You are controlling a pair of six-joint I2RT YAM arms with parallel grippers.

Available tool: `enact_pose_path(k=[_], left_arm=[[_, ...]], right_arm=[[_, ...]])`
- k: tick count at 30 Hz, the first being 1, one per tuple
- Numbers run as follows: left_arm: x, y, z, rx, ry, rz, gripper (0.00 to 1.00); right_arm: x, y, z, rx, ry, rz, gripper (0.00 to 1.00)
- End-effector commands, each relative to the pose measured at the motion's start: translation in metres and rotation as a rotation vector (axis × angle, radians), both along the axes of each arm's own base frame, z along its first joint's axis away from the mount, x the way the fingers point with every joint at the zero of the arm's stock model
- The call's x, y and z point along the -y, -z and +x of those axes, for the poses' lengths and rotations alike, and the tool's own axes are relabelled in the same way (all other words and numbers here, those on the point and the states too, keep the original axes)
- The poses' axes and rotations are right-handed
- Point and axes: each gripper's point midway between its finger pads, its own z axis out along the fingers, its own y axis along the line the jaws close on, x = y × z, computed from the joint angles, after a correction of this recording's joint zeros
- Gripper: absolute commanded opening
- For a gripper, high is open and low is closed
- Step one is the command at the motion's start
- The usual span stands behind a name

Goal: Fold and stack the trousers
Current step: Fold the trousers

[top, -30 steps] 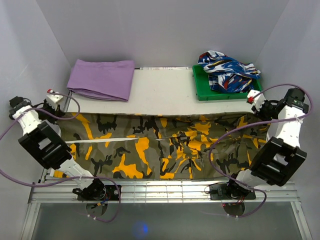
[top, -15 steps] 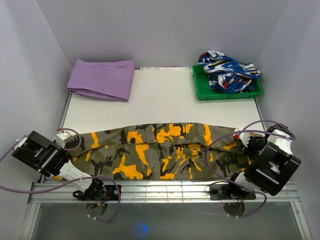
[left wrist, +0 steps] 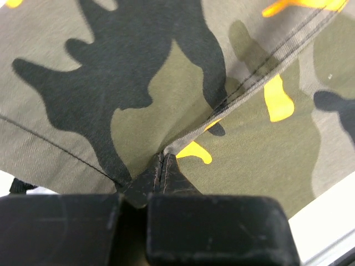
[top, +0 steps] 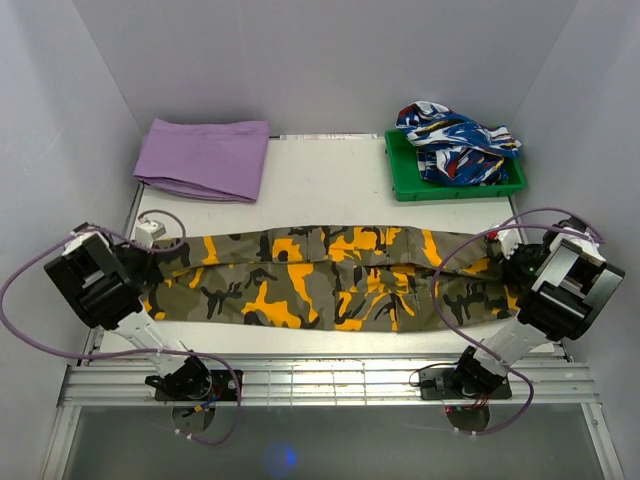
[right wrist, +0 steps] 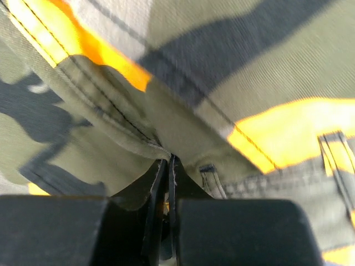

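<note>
Spanning nearly the full width of the flat white surface (top: 330,195), the long fabric trousers in camouflage print of olive green, orange-yellow and black (top: 320,280) lie in a long band running left to right across the near half. The band is flattened against the surface, and its far edge bows slightly away from the arm bases.

At the far left corner of the surface lies a plain purple folded cloth (top: 205,158), well apart from the trousers. At the far right corner stands a green rectangular plastic tray (top: 405,188). The tray holds a crumpled blue, white and red patterned garment (top: 455,140), which rises above the tray rim.

The left gripper (left wrist: 164,169) sits at the left end of the trousers. Its jaws are pressed together, with a stitched hem edge of the camouflage fabric pinched between the tips.

The right gripper (right wrist: 168,166) sits at the right end of the trousers. Its jaws are likewise closed tight on a fold of the fabric, just beside a belt loop (right wrist: 212,180).
</note>
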Motion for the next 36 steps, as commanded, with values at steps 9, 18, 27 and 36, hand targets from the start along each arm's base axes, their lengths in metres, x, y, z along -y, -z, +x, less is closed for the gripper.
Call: enact_pose_path(k=[9, 18, 27, 36], left_arm=[[-0.07, -0.084, 0.159, 0.264, -0.209, -0.002, 0.0], [-0.091, -0.199, 0.203, 0.516, -0.218, 0.045, 0.0], [-0.096, -0.207, 0.105, 0.591, -0.168, -0.023, 0.0], [-0.09, -0.045, -0.01, 0.175, -0.094, 0.04, 0.0]], right_arm=[[0.038, -0.093, 0.092, 0.286, 0.089, -0.038, 0.08], [0.029, -0.173, 0.105, 0.446, 0.089, 0.004, 0.08], [0.033, -0.179, 0.032, 0.462, -0.018, -0.031, 0.08], [0.025, -0.045, -0.052, 0.176, -0.1, -0.08, 0.08]])
